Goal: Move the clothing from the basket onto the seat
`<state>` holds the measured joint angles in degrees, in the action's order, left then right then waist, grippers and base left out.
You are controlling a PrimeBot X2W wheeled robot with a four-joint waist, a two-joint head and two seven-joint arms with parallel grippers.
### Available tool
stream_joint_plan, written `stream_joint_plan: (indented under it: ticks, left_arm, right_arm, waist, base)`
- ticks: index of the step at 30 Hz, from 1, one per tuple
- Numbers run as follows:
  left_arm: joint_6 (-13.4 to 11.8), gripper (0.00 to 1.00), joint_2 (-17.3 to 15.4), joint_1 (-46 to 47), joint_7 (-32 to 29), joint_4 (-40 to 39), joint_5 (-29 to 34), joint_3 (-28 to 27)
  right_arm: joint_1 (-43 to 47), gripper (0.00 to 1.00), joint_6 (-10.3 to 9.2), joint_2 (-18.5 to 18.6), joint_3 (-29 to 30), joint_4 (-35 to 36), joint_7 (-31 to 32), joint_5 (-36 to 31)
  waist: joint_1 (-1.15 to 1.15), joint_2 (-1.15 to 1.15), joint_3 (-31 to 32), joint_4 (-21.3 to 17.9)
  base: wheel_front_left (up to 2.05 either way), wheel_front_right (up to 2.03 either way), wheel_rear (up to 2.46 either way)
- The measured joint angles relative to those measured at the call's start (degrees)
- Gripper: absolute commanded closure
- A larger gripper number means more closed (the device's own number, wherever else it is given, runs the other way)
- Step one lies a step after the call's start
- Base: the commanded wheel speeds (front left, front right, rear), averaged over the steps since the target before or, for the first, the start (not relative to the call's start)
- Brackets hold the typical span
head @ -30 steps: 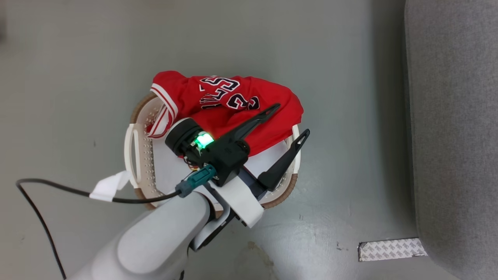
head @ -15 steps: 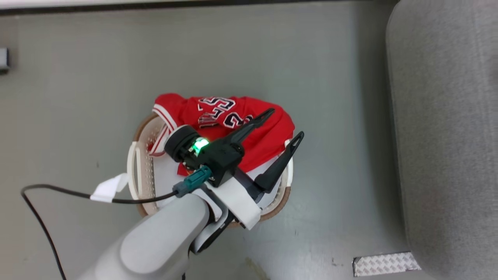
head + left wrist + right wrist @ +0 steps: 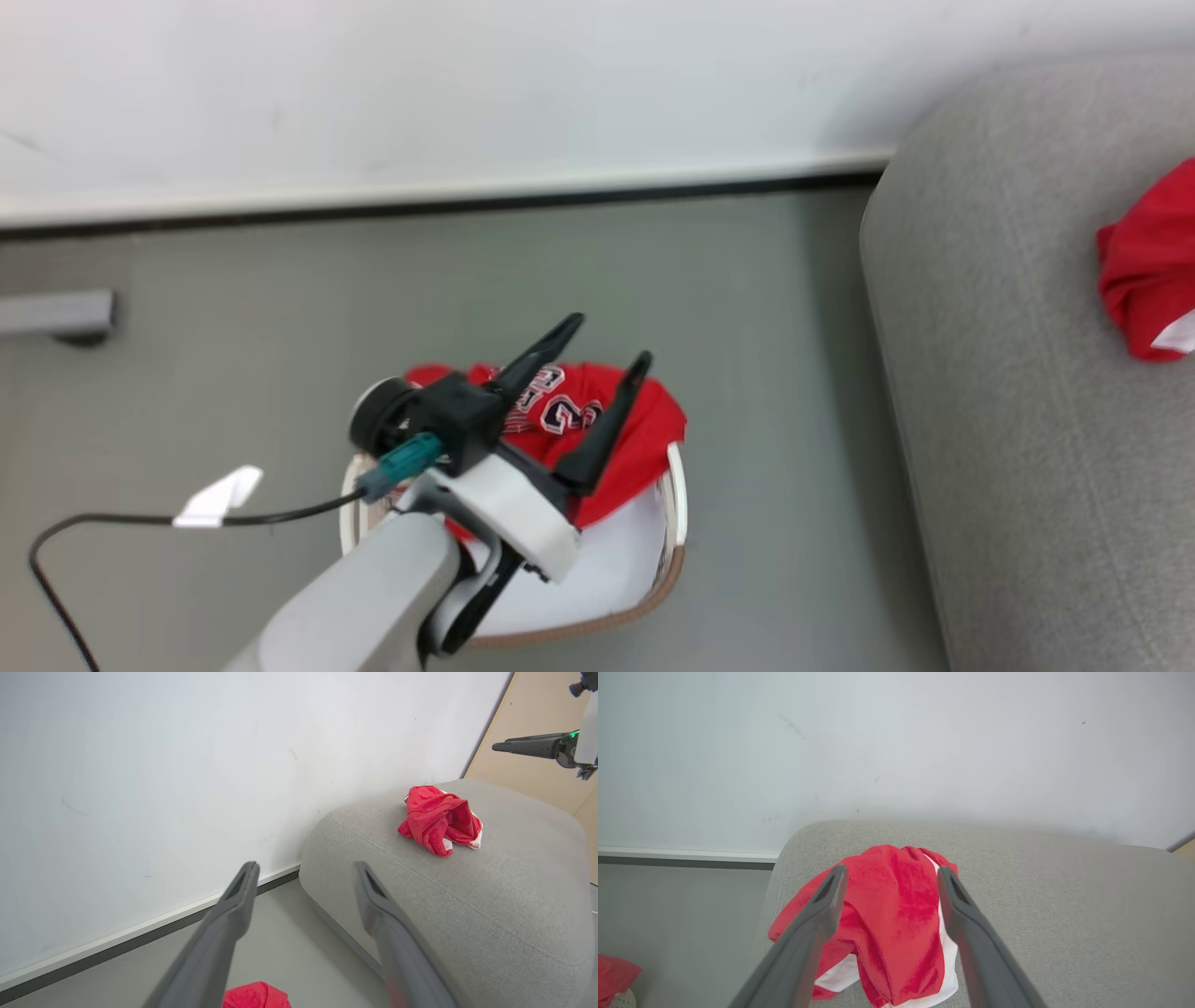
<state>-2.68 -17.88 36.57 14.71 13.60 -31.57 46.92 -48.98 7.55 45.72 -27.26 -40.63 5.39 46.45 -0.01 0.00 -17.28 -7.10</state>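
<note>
My left end effector (image 3: pixel 609 338) hangs open and empty above the basket (image 3: pixel 676 504), where the red jersey (image 3: pixel 649 425) lies heaped. My right end effector (image 3: pixel 892 870) is open and empty too, pointing at a crumpled red garment (image 3: pixel 896 924), possibly shorts, on the grey sofa (image 3: pixel 1064 914).

The grey floor (image 3: pixel 747 280) carries the white basket (image 3: pixel 680 504), which stands near the light grey seat (image 3: pixel 1027 448). A crumpled red garment (image 3: pixel 1144 271) with white trim lies on the seat's top.
</note>
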Motion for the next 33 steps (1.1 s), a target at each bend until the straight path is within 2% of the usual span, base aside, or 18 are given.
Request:
stream_joint_plan:
  ticks: [5,7,15,22,27,33]
  left_arm:
    - [-1.52,0.00,-1.34,-2.50,0.09,-0.53,-1.48,-2.99]
    - [-2.48,0.00,-2.15,-4.18,0.26,-0.91,-2.08,-4.89]
    - [-4.92,0.00,-4.79,-9.22,0.43,-2.03,-2.98,-11.26]
    - [-5.81,0.00,-5.66,-16.25,0.43,-3.15,-3.31,-17.30]
    - [-6.55,0.00,-5.48,-21.12,0.43,-4.11,-3.01,-22.10]
    - [-6.71,0.00,-4.04,-25.86,0.43,-6.11,1.97,-27.43]
  right_arm:
    - [1.86,0.00,0.00,-1.36,0.02,5.36,-3.61,0.21]
    - [3.64,0.00,0.00,-3.97,-0.19,8.34,-5.98,-0.32]
    - [9.57,0.00,0.00,-10.00,1.03,14.80,-11.70,-3.69]
    - [16.97,0.00,0.00,-17.33,4.47,17.86,-16.68,-5.97]
    - [22.62,0.00,0.00,-21.35,6.57,18.83,-18.78,-8.08]
    - [30.20,0.00,0.00,-24.97,10.56,22.14,-20.18,-11.78]
  waist:
    - [-0.01,0.00,5.42,0.39]
    - [-0.01,0.00,8.08,1.02]
    - [-0.01,0.00,12.65,4.00]
    - [0.00,0.00,15.57,5.75]
    - [0.00,0.00,17.03,6.61]
    - [0.00,0.00,17.72,7.35]
  base:
    - [0.00,0.00,0.00]
    - [0.00,0.00,0.00]
    - [0.00,0.00,0.00]
    - [0.00,0.00,0.00]
    - [0.00,0.00,0.00]
    - [0.00,0.00,0.00]
